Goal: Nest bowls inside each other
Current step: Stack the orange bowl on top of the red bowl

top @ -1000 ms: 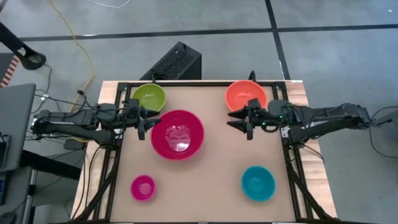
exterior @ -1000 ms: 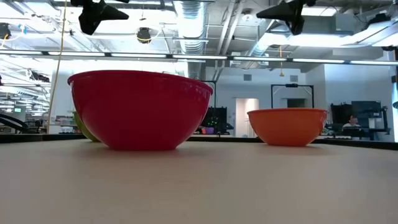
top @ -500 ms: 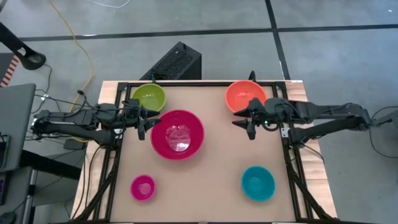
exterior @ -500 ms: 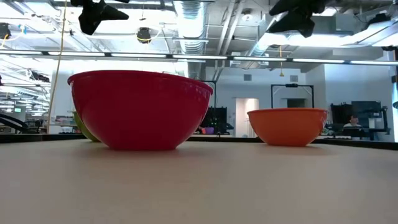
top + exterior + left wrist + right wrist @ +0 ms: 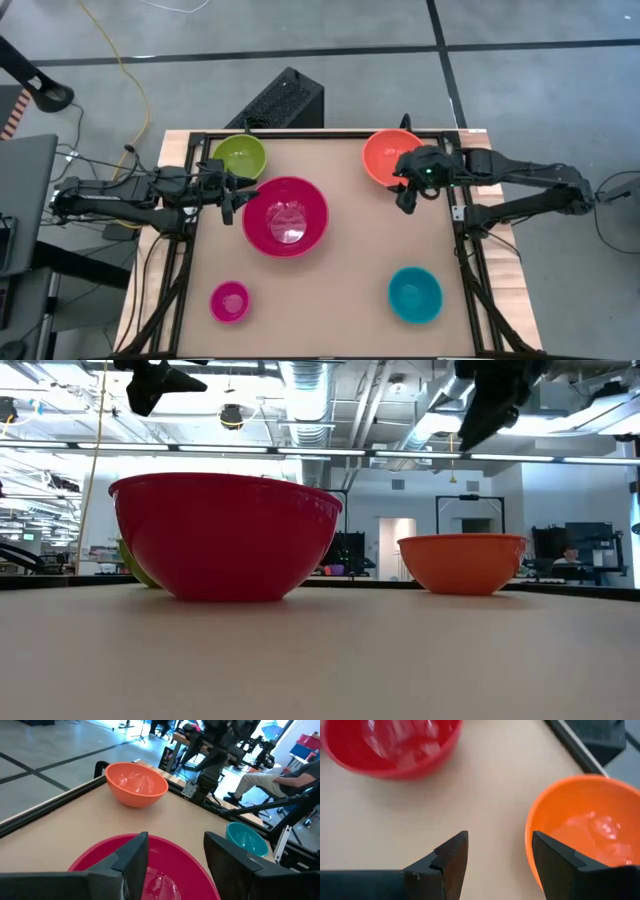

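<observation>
Five bowls rest on their bases on the tan table: a large magenta bowl (image 5: 286,215), a green bowl (image 5: 240,157), an orange bowl (image 5: 390,155), a small pink bowl (image 5: 229,301) and a teal bowl (image 5: 415,294). My left gripper (image 5: 232,196) hangs open above the magenta bowl's left rim (image 5: 100,855). My right gripper (image 5: 402,192) is open, tipped downward, high above the table beside the orange bowl's near rim (image 5: 532,827). In the low view both grippers (image 5: 150,388) (image 5: 485,410) hang well above the bowls.
A black frame rail (image 5: 300,133) runs along the table's far edge, with a black box (image 5: 285,100) behind it. Bare tabletop lies between the magenta and teal bowls (image 5: 350,260). A seated person's legs (image 5: 265,780) show beyond the table's right side.
My right gripper has tipped from nearly level to pointing steeply down and has drawn a little toward the table's right edge, staying beside the orange bowl. The bowls have not moved.
</observation>
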You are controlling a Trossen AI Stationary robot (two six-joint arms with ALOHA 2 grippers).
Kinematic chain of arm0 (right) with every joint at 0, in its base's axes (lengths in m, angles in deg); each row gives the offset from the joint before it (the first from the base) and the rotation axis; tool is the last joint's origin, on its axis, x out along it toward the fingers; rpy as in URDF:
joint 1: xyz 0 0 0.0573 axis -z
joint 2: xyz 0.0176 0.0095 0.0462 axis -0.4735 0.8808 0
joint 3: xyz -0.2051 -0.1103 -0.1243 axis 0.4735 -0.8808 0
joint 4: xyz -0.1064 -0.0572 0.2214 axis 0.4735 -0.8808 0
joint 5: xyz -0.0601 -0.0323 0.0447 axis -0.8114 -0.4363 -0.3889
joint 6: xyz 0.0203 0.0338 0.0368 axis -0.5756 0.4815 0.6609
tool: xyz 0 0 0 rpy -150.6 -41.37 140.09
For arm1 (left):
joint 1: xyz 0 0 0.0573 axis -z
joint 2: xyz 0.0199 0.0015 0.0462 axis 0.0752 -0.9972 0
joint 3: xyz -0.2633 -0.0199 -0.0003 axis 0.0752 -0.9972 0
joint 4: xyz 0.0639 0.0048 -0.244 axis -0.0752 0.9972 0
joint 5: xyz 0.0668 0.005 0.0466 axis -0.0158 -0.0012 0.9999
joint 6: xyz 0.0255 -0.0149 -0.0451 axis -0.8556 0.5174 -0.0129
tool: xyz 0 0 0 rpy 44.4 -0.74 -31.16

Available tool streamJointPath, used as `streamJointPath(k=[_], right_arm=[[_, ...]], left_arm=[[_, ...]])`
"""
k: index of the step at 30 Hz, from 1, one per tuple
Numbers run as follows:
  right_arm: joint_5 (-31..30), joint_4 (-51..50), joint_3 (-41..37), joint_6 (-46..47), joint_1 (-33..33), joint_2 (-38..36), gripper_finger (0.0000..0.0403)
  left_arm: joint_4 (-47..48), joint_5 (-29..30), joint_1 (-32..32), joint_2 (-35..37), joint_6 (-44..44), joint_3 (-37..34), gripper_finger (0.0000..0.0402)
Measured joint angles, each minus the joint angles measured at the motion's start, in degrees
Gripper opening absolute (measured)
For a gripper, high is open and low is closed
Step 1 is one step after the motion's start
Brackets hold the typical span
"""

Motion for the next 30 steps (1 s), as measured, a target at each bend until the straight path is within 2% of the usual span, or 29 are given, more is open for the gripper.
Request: streamJointPath(k=[8,18,30], right_arm=[[0.0,-0.9,0.0,-4.2,0.1,5.3,0.0223],[0.0,-3.7,0.0,-7.9,4.1,11.9,0.0223],[0.0,-3.9,-1.2,-10.2,8.3,14.8,0.0223]], left_arm=[[0.0,0.3,0.0,0.0,0.1,0.0,0.018],[0.0,0.3,0.0,0.0,0.3,0.0,0.018],[0.0,0.4,0.0,0.0,0.3,0.0,0.018]])
